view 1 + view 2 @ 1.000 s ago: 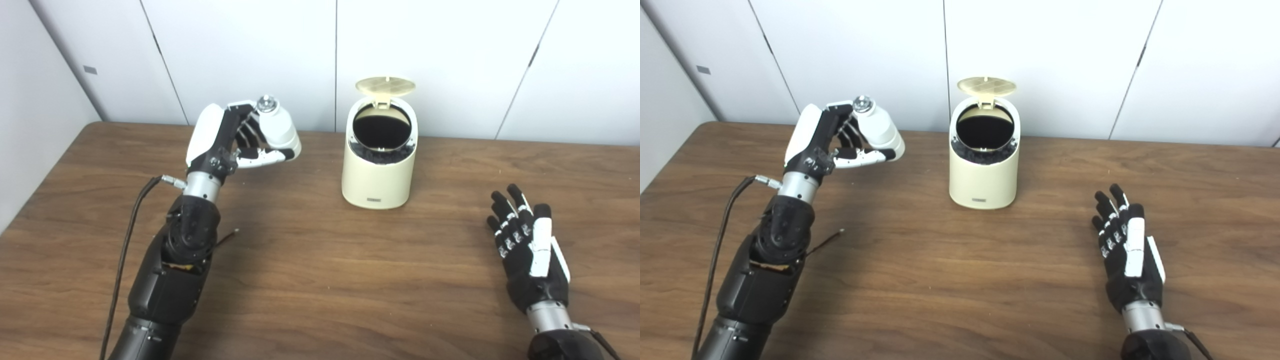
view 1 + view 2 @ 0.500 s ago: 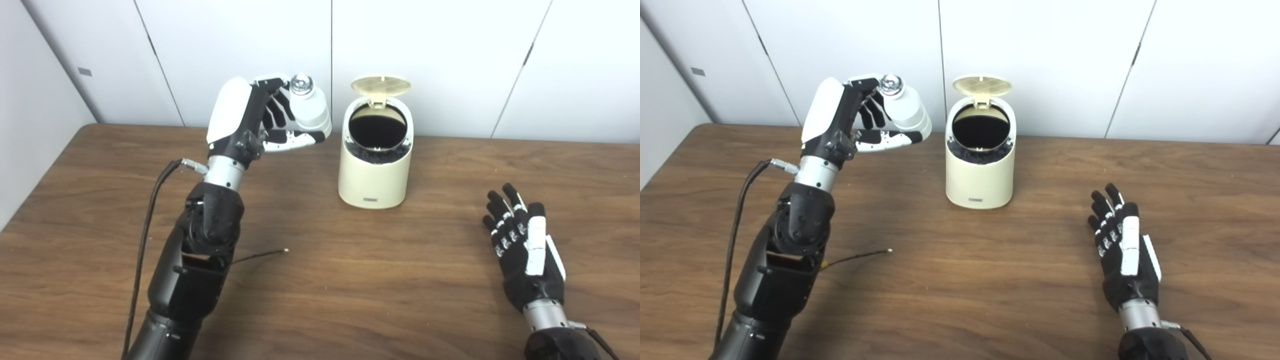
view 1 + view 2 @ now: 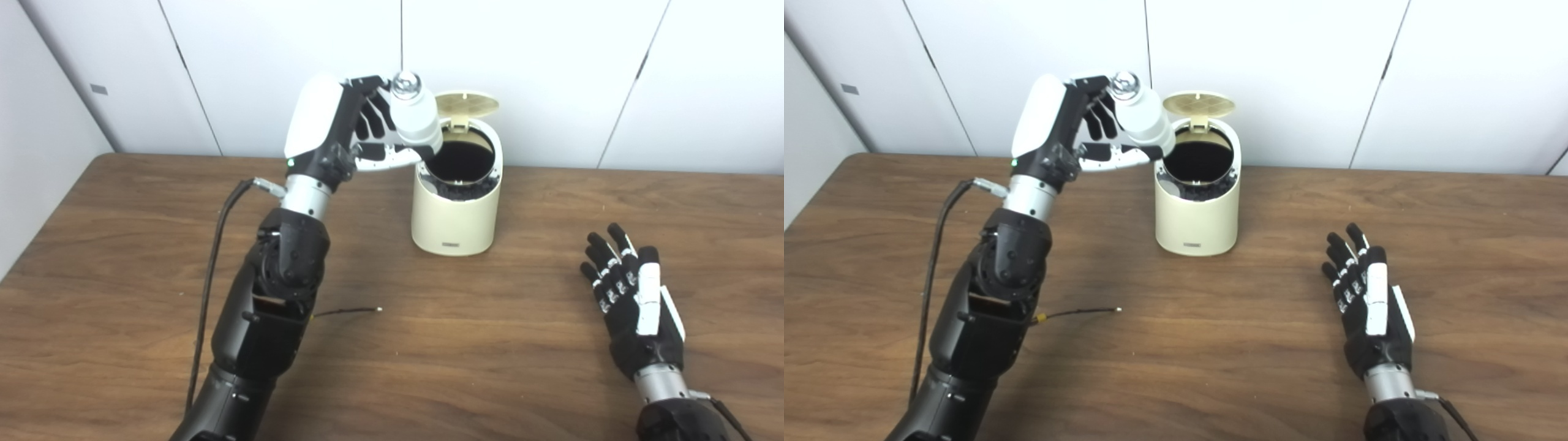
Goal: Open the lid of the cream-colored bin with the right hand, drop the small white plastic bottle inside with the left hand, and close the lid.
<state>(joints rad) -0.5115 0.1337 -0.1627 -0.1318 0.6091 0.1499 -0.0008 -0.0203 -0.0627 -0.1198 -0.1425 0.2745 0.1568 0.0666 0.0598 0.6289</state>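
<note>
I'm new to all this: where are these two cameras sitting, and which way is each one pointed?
Left eye view: on the robot's head, looking down and forward over the table; both arms rise from the bottom edge, the left hand holding the white bottle.
Right eye view: beside it on the head, a little to the right, facing the same way; the right hand is held open above the table.
Shared: the cream bin with its lid up, both hands, and the white wall behind; things sit slightly further left in the right eye view.
</note>
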